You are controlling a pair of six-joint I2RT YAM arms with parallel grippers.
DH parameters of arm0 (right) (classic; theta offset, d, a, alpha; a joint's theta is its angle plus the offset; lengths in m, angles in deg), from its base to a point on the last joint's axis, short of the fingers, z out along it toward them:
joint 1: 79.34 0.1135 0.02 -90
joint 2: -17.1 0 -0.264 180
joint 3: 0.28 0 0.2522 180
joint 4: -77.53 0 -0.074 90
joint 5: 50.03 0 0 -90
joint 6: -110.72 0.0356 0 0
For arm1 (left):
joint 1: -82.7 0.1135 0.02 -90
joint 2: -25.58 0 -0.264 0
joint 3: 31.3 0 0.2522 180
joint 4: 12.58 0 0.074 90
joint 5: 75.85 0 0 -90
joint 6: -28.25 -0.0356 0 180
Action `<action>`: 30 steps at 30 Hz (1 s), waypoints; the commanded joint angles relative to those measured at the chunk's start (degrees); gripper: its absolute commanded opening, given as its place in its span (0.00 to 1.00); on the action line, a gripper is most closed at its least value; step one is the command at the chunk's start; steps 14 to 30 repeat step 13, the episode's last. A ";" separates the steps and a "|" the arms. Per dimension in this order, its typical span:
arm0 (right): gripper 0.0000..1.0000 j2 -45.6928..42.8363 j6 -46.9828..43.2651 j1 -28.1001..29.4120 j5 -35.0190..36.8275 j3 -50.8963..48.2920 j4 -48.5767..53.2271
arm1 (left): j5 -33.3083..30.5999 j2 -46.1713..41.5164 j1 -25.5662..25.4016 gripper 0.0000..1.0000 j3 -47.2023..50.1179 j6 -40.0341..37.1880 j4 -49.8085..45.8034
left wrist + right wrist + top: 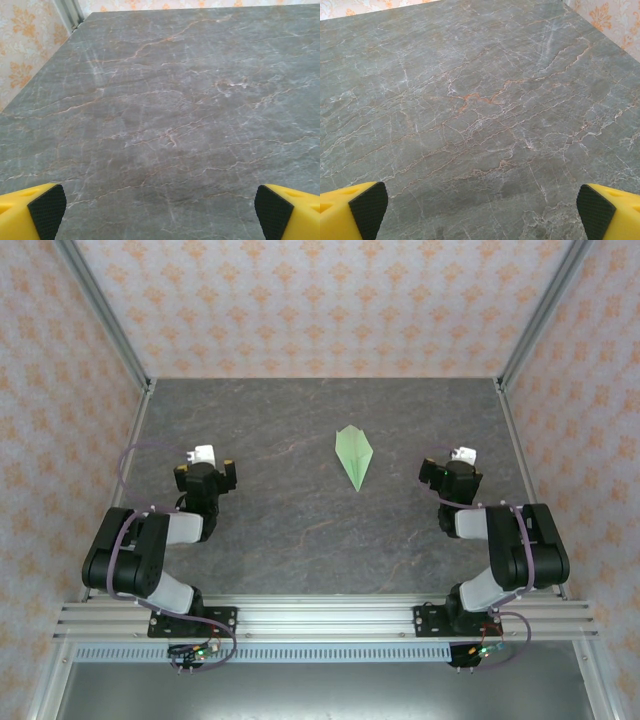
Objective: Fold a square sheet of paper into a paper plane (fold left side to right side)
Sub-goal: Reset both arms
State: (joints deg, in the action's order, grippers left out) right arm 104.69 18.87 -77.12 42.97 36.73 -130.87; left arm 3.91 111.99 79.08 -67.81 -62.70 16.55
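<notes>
1. Flat on the table (280, 540), a little right of centre: plane (354, 454), pale green, folded to a kite-like dart, sharp tip toward the arms.
2. Touched by nothing; well apart from both grippers, nearer the right one.
3. To its left, left gripper (205, 472): jaws spread wide, empty, above bare table; in the wrist view, black pads (47, 210) on yellow fingers at the lower corners.
4. To its right, right gripper (455, 472): equally wide, empty, above bare grey marbled surface.
5. Around three sides, walls (300, 300) with an orange pattern.
</notes>
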 commanded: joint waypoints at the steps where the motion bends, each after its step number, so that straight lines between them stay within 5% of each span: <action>1: 1.00 -0.49 -0.90 -0.31 -0.37 0.67 -2.06 | 1.07 -0.63 0.29 1.00 -0.99 0.96 1.07; 30: 1.00 -0.40 -0.89 -0.35 -0.45 0.93 -1.86 | 1.08 -0.63 0.28 1.00 -1.07 0.95 0.96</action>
